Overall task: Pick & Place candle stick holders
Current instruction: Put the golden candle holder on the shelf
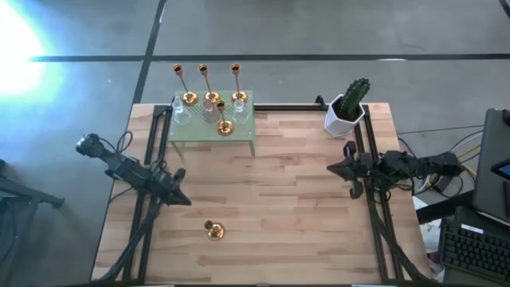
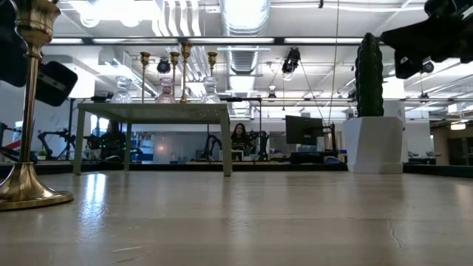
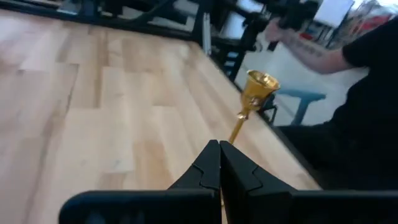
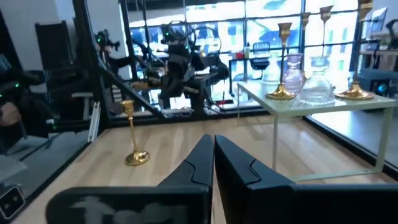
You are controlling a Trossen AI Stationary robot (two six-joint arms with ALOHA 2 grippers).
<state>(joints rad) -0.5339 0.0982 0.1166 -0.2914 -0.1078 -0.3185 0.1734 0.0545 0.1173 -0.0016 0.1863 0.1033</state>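
Observation:
A gold candle stick holder [image 1: 213, 230] stands alone on its round base near the table's near edge; it also shows in the low view [image 2: 28, 111], the left wrist view [image 3: 252, 99] and the right wrist view [image 4: 133, 137]. Several more gold holders [image 1: 203, 88] and small glass ones [image 1: 209, 110] stand on a pale green stand [image 1: 211, 131] at the far left. My left gripper [image 1: 185, 199] is shut and empty, left of and a little farther back than the lone holder. My right gripper [image 1: 332, 168] is shut and empty at the right side.
A white pot with a green cactus [image 1: 349, 105] stands at the far right corner. Dark rails run along the table's left and right sides. A person's arm [image 3: 311, 50] shows beyond the table's edge in the left wrist view. Bare wood [image 1: 279, 199] lies between the arms.

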